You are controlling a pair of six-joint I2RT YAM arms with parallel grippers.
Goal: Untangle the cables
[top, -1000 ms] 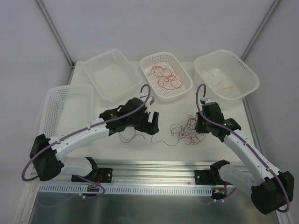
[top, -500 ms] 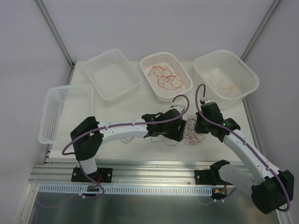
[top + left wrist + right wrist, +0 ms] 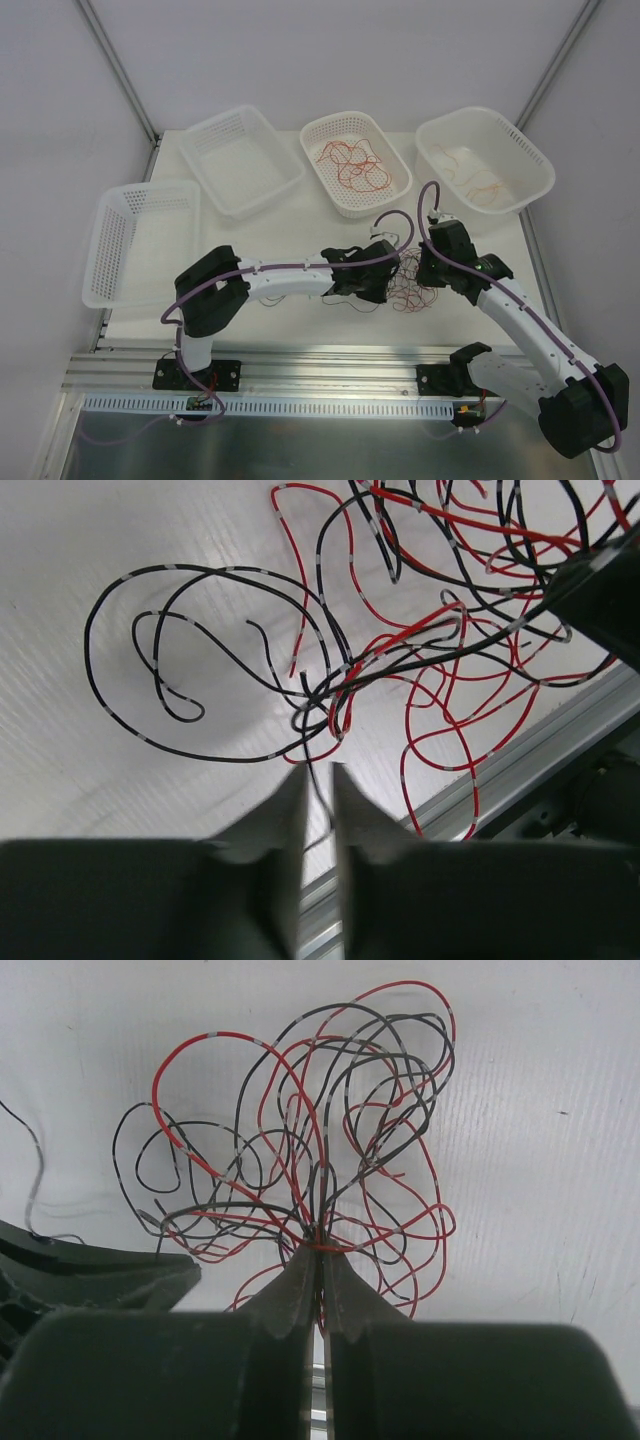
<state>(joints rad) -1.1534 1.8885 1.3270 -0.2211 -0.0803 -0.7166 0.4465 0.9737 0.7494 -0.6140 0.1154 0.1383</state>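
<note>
The right gripper (image 3: 320,1252) is clamped on a bunch of red and black cables (image 3: 316,1175). The left gripper (image 3: 319,780) stands a narrow slit apart, with one black strand between its tips. The tangle lies on the white worktop (image 3: 285,235), between both grippers.

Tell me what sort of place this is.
Most likely a robotics lab bench: two arms bolted to a metal rail, a white table inside blank walls, mesh baskets beside tangled cables.

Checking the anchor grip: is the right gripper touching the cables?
Touching. The right wrist view shows the right gripper pinching red and black cables between its tips.
</note>
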